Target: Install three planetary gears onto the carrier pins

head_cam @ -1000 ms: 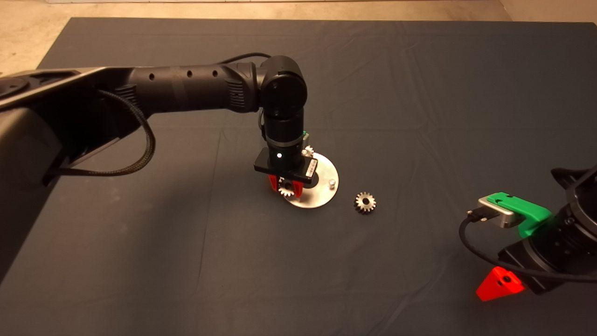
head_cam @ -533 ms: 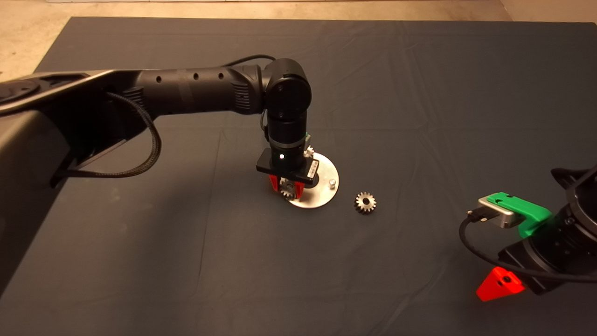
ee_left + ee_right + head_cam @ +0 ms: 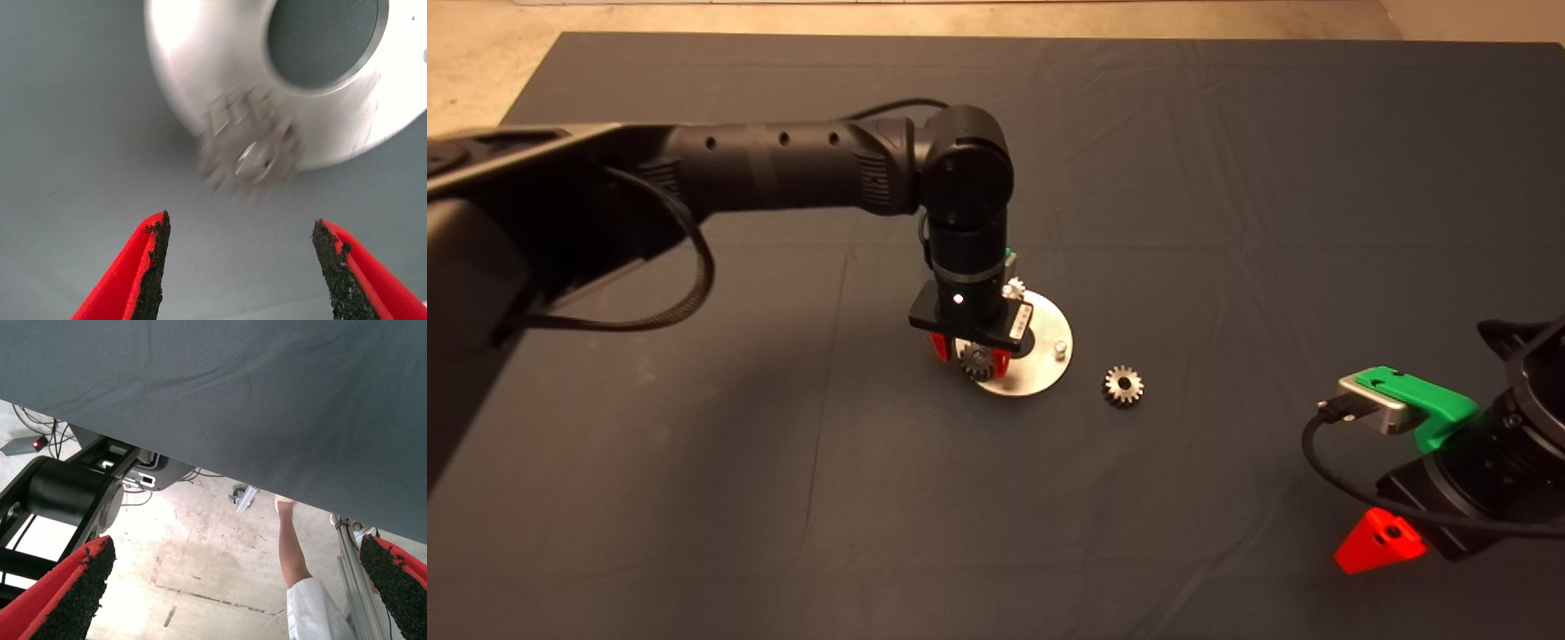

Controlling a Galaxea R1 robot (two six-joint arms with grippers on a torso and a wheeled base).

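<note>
A carrier disc (image 3: 1040, 373) is laid near the middle of the mat (image 3: 783, 498). One gear (image 3: 976, 360) is seated on the disc's near-left edge, over a pin, part of it overhanging the rim. A second gear (image 3: 1014, 289) is placed at the disc's far edge, half hidden behind the left arm. A bare pin (image 3: 1060, 348) is stood on the disc's right side. A third gear (image 3: 1123, 386) is laid flat on the mat, just right of the disc and apart from it. The left gripper (image 3: 970, 353) is held directly above the near-left gear, its fingers spread to either side of it without contact. The right gripper (image 3: 1378, 540) is parked at the mat's lower right, well apart from the disc.
</note>
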